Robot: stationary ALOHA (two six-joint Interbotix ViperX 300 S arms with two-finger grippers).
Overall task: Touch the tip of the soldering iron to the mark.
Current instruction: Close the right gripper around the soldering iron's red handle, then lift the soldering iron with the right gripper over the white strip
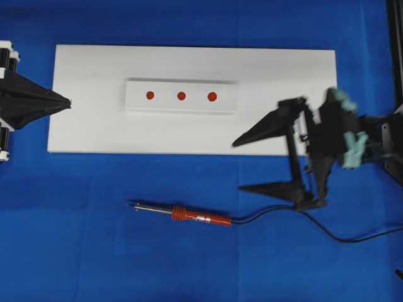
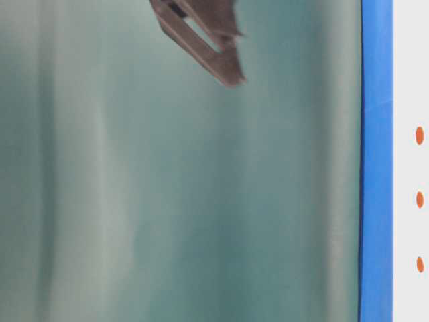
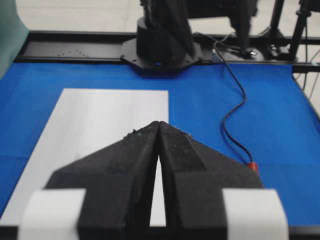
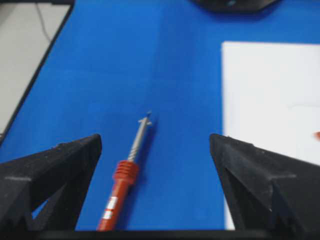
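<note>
The soldering iron [image 1: 195, 217] lies flat on the blue mat in front of the white board [image 1: 88, 126], its tip [image 1: 132, 204] pointing left. The mark [image 1: 212, 96] is the right-end red dot on the white strip [image 1: 164, 104]. My right gripper [image 1: 237, 166] hovers open and empty over the board's front right corner, up and to the right of the iron's handle. In the right wrist view the iron [image 4: 120, 190] lies between and below the spread fingers of that gripper [image 4: 155, 142]. My left gripper [image 1: 68, 103] is shut and empty at the board's left edge, also shown in its wrist view [image 3: 158, 123].
The iron's black cord [image 1: 327, 229] trails right across the mat under the right arm. Two more red dots [image 1: 181, 95] sit left of the mark. A black frame rail [image 1: 395, 50] borders the right side. The right arm's base [image 3: 162, 42] stands at the far end.
</note>
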